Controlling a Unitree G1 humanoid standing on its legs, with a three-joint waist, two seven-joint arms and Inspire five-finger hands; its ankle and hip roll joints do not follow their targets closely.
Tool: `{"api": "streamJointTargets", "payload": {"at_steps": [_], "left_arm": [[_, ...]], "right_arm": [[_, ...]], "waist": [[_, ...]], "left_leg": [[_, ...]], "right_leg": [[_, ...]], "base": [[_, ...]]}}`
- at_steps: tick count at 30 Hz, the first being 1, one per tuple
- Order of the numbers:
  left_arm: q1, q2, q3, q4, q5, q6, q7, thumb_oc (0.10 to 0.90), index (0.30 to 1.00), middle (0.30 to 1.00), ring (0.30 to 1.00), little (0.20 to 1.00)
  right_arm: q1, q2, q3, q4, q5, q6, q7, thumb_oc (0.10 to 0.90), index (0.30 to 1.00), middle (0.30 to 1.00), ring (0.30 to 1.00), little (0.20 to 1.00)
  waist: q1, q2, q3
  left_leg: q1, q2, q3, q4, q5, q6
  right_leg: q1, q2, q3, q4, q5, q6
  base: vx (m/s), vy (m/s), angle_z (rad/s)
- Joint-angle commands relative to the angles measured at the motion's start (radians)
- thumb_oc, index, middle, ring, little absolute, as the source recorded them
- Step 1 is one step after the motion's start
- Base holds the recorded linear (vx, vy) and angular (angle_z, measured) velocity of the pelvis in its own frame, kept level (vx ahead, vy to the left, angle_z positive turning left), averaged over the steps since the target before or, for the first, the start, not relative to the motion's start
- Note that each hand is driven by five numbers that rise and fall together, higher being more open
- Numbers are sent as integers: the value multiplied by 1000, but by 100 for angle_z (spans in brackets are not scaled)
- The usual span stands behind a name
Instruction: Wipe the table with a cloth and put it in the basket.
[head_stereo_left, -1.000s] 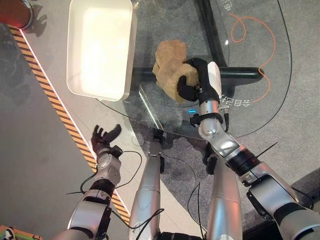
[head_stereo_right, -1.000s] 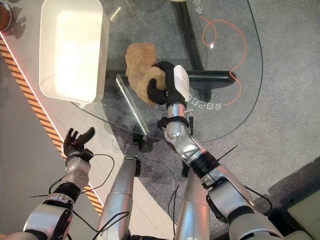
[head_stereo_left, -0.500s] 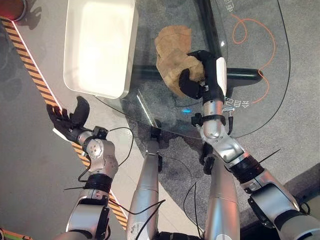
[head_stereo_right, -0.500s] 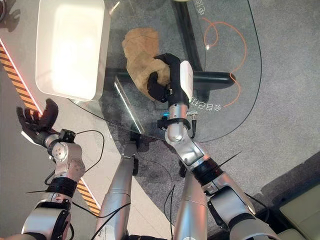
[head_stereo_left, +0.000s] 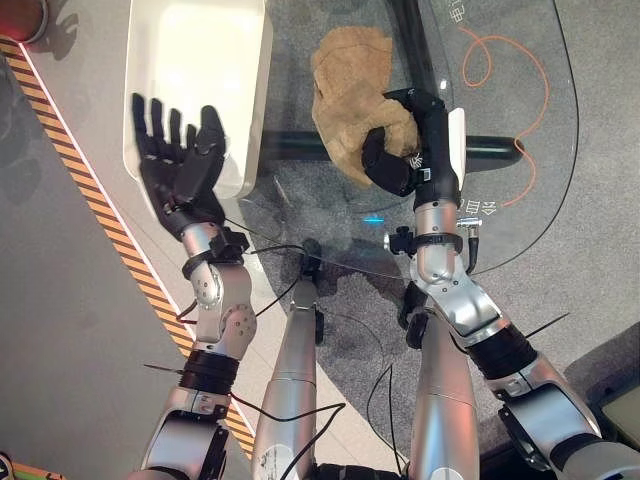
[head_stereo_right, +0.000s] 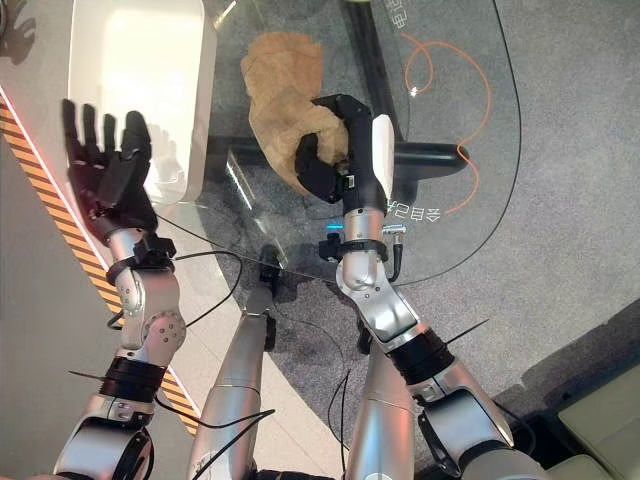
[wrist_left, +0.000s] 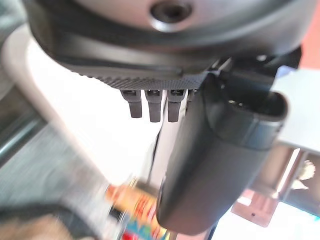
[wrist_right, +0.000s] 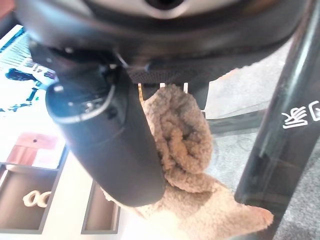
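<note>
**A:** What do you have under the work?

**B:** You have a clear glass bench (head_stereo_left: 520, 215) with a rounded edge, and through it you see a dark frame bar (head_stereo_left: 490, 148) and grey carpet (head_stereo_right: 560, 250).

**A:** What lies on it?

**B:** A tan cloth (head_stereo_left: 347, 90) hangs crumpled above the middle, its nearer end bunched in your right hand. A white basket (head_stereo_left: 190, 60) sits at your left, its near corner over the glass edge. An orange looping line (head_stereo_left: 500, 60) marks the glass at your right, with white print (head_stereo_right: 415, 211) nearer you.
</note>
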Motion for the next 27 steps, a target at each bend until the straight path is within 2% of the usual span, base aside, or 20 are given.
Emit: {"api": "streamJointTargets", "payload": {"at_steps": [1,3,4,7,10,11,13,15,16,17,18,20,21,27], "left_arm": [[-25,40,30,-111,-112,69,-155,800,900,900,900,900],[-30,44,15,-120,-142,107,-186,800,900,900,900,900],[-30,49,-2,-137,-200,158,-231,800,900,900,900,900],[-35,62,-27,-157,-294,228,-309,800,900,900,900,900],[-47,70,-50,-163,-371,270,-366,800,900,900,900,900],[-44,69,-56,-164,-380,275,-368,800,900,900,900,900],[-53,64,-72,-175,-419,299,-385,800,900,900,900,900],[-61,61,-83,-177,-451,308,-392,800,900,900,900,900],[-74,55,-87,-178,-464,317,-396,800,900,900,900,900],[-68,54,-90,-175,-464,317,-396,800,900,900,900,900],[-82,53,-92,-179,-479,317,-403,800,900,900,900,900],[-88,53,-94,-179,-498,318,-415,800,900,900,900,900],[-88,51,-98,-175,-499,315,-423,800,900,900,900,900],[-115,48,-101,-185,-486,273,-430,800,900,900,900,900]], "right_arm": [[-81,51,-50,-230,-80,-188,30,100,300,300,300,200],[-79,47,-52,-236,-76,-196,41,100,300,300,300,200],[-77,33,-52,-244,-72,-206,52,100,300,300,300,200],[-73,14,-50,-254,-58,-222,79,100,300,300,300,200],[-73,3,-41,-251,-54,-233,89,100,300,300,300,200],[-68,4,-38,-248,-52,-234,90,100,300,300,300,200],[-70,3,-30,-243,-53,-243,95,100,300,300,300,200],[-71,2,-24,-241,-54,-249,105,100,300,300,300,200],[-83,-1,-17,-241,-52,-250,109,100,300,300,300,200],[-78,1,-14,-239,-50,-249,109,100,300,300,300,200],[-89,-2,-9,-242,-51,-244,115,100,300,300,300,200],[-96,-7,0,-240,-43,-238,126,100,300,300,300,200],[-93,-7,9,-237,-44,-232,137,100,300,300,300,200],[-95,-7,37,-232,-46,-215,148,100,300,300,300,200]], "waist": [[-5,-23,-24],[-9,-22,-24],[-13,-20,-24],[-22,-16,-24],[-28,-12,-24],[-29,-11,-24],[-32,-9,-24],[-35,-9,-24],[-37,-9,-24],[-37,-9,-24],[-38,-9,-24],[-39,-9,-24],[-40,-10,-24],[-41,-13,-24]], "left_leg": [[13,-105,101,126,-160,140],[15,-104,103,125,-160,141],[16,-103,107,125,-160,141],[19,-101,113,123,-160,143],[22,-98,118,125,-163,143],[44,-100,113,131,-190,139],[44,-100,115,131,-190,139],[47,-100,117,132,-191,139],[24,-99,122,128,-165,142],[46,-100,117,133,-192,138],[23,-98,123,130,-166,143],[23,-99,123,130,-166,142],[46,-100,117,135,-193,137],[49,-100,118,132,-191,134]], "right_leg": [[21,66,-19,-201,161,5],[21,65,-19,-203,163,7],[23,62,-19,-206,166,9],[22,60,-17,-208,170,13],[21,56,-15,-207,171,15],[40,58,-6,-197,146,22],[39,57,-4,-198,147,23],[40,56,-3,-199,148,24],[20,53,-10,-209,174,17],[38,55,-2,-198,148,24],[17,53,-9,-206,174,16],[18,53,-7,-207,173,16],[38,55,2,-197,147,23],[42,55,1,-203,147,21]], "base": [[0,0,0],[0,0,0],[0,0,0],[0,0,0],[23,3,0],[67,4,2],[34,0,1],[-34,-1,1],[0,0,0],[-67,-7,0],[0,0,0],[3,-9,0],[73,-7,0],[12,-1,0]]}}
